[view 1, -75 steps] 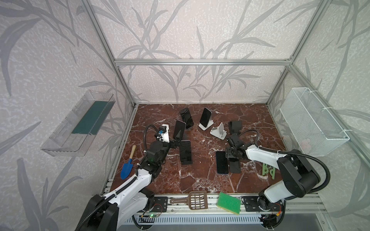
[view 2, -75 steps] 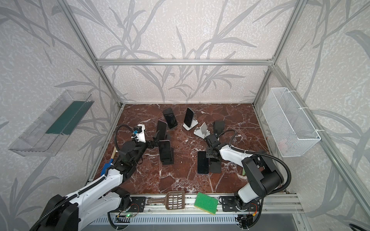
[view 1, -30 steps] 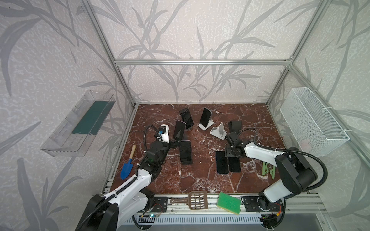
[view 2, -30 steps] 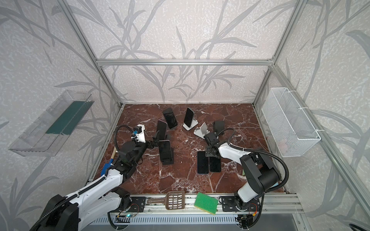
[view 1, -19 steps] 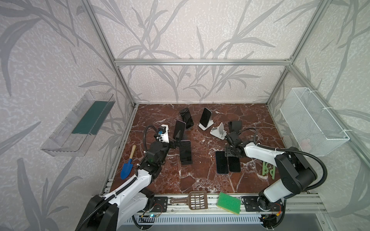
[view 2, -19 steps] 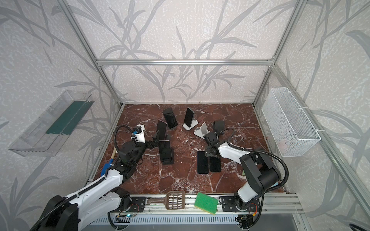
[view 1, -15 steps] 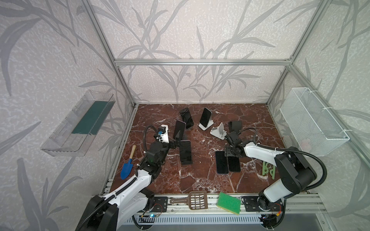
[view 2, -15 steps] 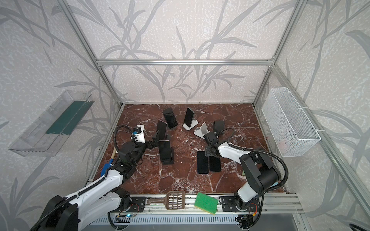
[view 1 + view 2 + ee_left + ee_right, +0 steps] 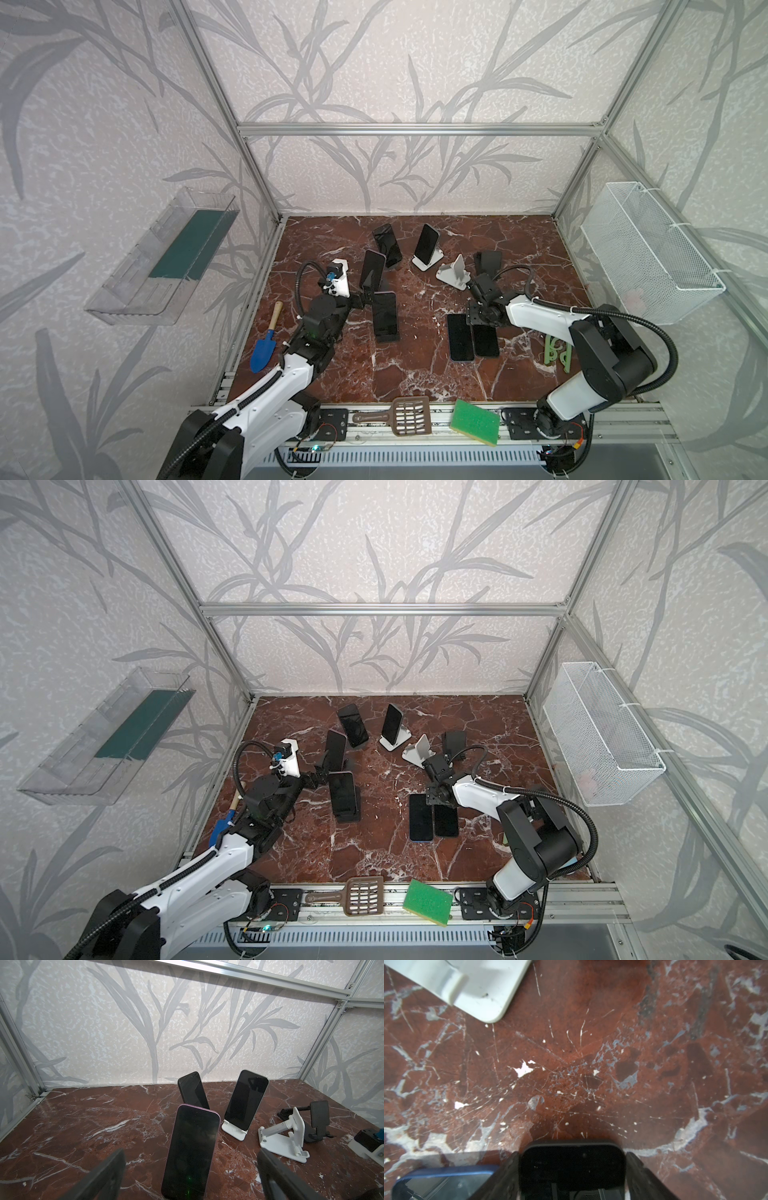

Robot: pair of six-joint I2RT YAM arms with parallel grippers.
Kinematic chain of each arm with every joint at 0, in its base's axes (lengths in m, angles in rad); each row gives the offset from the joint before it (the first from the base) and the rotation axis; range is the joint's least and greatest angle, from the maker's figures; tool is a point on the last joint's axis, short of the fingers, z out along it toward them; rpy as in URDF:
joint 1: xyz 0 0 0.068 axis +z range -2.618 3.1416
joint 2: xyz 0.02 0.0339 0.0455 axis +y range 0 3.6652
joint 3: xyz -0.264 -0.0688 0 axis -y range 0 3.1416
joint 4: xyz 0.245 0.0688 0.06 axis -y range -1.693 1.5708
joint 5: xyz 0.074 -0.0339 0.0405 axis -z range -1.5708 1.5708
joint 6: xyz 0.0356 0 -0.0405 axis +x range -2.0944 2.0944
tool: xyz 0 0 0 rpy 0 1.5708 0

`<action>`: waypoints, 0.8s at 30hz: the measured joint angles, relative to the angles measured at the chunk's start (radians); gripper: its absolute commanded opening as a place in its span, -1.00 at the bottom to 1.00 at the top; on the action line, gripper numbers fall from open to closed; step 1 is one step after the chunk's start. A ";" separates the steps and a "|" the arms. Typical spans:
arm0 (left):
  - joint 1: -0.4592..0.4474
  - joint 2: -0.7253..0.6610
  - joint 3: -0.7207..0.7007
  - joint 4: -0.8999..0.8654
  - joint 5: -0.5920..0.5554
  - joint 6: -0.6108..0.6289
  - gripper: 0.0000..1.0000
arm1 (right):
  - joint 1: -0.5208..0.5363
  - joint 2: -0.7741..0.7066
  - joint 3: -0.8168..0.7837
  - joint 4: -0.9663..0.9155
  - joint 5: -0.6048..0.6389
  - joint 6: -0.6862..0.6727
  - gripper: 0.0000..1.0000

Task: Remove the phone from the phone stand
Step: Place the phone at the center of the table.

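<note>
A purple-edged phone [image 9: 191, 1153] leans on a black phone stand, also seen in both top views [image 9: 372, 266] [image 9: 336, 746]. My left gripper [image 9: 191, 1176] is open just in front of it, one blurred finger [image 9: 104, 1174] on each side and neither touching it. My right gripper [image 9: 572, 1176] straddles the end of a black phone [image 9: 572, 1165] lying flat beside a blue phone [image 9: 446, 1180]. Its fingers [image 9: 641, 1180] lie close along the black phone's sides; I cannot tell whether they press it. In a top view the right gripper [image 9: 478, 322] sits at the far end of that phone [image 9: 486, 340].
Behind stand a black leaning phone [image 9: 386, 245], a phone on a white stand [image 9: 427, 243], an empty white stand [image 9: 455, 274] and an empty black stand [image 9: 488, 262]. Another phone [image 9: 384, 316] rests on a black stand by the left gripper. A blue trowel [image 9: 264, 349] lies left; a scoop [image 9: 409, 415] and sponge [image 9: 475, 422] sit on the front rail.
The right gripper slid the black phone up beside the blue phone about two seconds ago. Nothing has visibly moved over the last second. The left arm has stayed still.
</note>
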State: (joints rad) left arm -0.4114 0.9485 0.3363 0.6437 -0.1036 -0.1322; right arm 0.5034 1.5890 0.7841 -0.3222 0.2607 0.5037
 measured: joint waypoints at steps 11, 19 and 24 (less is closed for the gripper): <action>0.000 -0.017 0.000 -0.003 0.000 -0.003 0.98 | 0.000 -0.019 -0.004 -0.040 -0.014 0.001 0.45; 0.000 -0.018 0.000 -0.004 0.000 -0.005 0.98 | 0.000 -0.042 -0.021 -0.064 -0.018 0.000 0.45; 0.000 -0.018 0.000 -0.004 0.001 -0.010 0.97 | 0.000 -0.042 -0.020 -0.064 -0.018 0.000 0.45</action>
State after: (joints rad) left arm -0.4114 0.9306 0.3363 0.6395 -0.1028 -0.1425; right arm 0.5034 1.5475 0.7639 -0.3866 0.2424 0.5041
